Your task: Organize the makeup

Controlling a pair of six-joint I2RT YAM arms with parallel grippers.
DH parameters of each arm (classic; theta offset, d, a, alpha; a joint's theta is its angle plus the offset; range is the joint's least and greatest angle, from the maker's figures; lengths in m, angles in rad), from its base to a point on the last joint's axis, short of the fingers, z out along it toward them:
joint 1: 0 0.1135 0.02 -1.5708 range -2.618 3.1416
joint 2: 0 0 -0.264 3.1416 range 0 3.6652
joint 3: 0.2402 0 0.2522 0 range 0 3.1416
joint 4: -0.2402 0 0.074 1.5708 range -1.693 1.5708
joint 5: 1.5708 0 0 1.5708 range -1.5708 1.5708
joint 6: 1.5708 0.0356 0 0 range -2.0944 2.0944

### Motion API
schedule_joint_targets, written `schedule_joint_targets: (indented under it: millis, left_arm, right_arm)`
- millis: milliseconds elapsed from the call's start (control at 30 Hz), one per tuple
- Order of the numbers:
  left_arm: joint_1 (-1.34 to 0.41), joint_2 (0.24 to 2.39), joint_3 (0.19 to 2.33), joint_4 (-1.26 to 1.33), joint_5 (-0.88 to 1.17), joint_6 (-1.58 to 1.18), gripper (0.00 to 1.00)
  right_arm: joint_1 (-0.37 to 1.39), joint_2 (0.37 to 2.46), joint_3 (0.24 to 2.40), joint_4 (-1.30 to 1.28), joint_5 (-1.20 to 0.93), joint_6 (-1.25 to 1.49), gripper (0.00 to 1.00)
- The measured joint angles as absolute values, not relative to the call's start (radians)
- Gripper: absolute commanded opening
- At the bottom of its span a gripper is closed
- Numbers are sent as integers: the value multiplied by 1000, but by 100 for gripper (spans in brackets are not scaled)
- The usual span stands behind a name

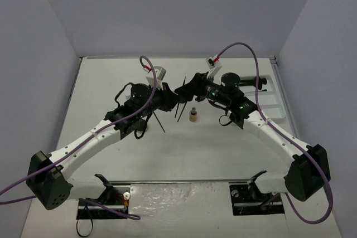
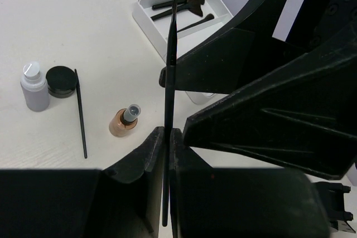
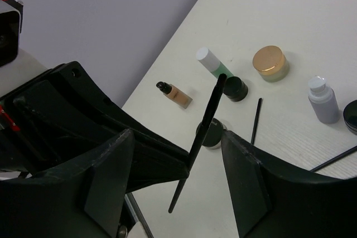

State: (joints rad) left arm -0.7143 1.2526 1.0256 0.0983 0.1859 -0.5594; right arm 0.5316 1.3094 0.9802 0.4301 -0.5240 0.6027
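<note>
My left gripper (image 2: 167, 133) is shut on the lower end of a thin black brush (image 2: 170, 71), holding it in the air at the table's middle (image 1: 183, 83). My right gripper (image 3: 178, 135) stands open around that same brush (image 3: 207, 116), one finger on each side, neither touching it. On the table lie more makeup items: a tan bottle (image 2: 125, 121), a grey-clear bottle (image 2: 33, 87), a black jar (image 2: 61, 81), a green bottle (image 3: 213, 64), a tan jar (image 3: 270, 63) and a loose brush (image 2: 81, 114).
A white compartmented tray (image 2: 146, 22) holds several black brushes, just beyond the held brush tip. In the top view the tray (image 1: 277, 100) sits at the right side, partly behind the right arm. A second tan bottle (image 3: 176, 94) lies near the table edge.
</note>
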Motion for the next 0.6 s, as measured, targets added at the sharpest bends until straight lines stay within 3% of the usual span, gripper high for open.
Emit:
schedule_joint_targets:
  millis: [200,267,367,400,467,600]
  left_arm:
    - [-718,1253,1025,131,205,-560,0]
    - [-721,1253,1025,138,210,-559,0]
    - [-724,1253,1026,144,214,-559,0]
    - [-725,1253,1026,145,214,-559,0]
    - [-725,1253,1025,148,213,-559,6]
    - [-726,1255,1026,145,192,-557,37]
  right_arm:
    - [532,1310,980,446,-512,610,37]
    - [532,1314,980,450,-512,614,27]
    - [532,1321,980,456,-509,622,3]
    - [532,1323,980,456,-504,625,0]
    - [532,1325,980,455,-498,628,0]
    - [532,1325,980,452,-474,628,0]
